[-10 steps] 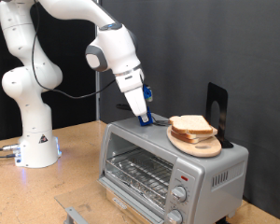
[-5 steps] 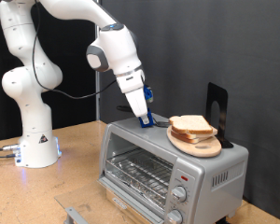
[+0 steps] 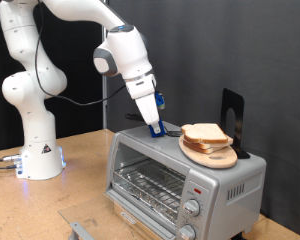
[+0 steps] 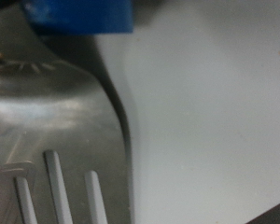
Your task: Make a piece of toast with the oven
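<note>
Reaching down, gripper (image 3: 156, 128) touches oven (image 3: 180, 172) top.

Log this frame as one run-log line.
gripper: on oven top, beside bread stack | piece of toast: stacked on wooden board atop oven | oven door: open

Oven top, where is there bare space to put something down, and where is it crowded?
On the oven, the top is bare along the front edge and at the exterior view's right end, past the wooden board. The middle is crowded: the board carries stacked bread slices, the gripper sits down just to their left, and a black stand rises behind.
</note>
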{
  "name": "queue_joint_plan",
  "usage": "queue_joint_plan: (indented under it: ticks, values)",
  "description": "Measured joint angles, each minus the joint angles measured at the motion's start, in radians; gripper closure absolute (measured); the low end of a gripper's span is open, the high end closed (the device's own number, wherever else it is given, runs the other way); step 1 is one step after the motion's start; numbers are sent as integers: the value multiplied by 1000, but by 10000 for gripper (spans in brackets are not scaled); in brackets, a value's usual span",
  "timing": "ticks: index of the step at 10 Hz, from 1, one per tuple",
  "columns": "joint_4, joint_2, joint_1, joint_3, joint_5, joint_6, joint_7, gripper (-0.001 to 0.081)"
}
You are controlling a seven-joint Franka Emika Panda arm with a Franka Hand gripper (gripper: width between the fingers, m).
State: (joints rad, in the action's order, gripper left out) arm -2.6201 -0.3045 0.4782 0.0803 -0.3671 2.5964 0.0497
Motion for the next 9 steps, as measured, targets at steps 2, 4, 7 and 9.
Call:
queue_joint_plan:
  ticks: [2,4,7,9]
  values:
    - [6,10,-3,-2,32,-5,-20,5]
    - [9,20,-4,-2,48,-5,-34,5]
    - [16,20,-4,-2,44,-3,-33,5]
    - [19,19,-4,-2,40,-3,-33,5]
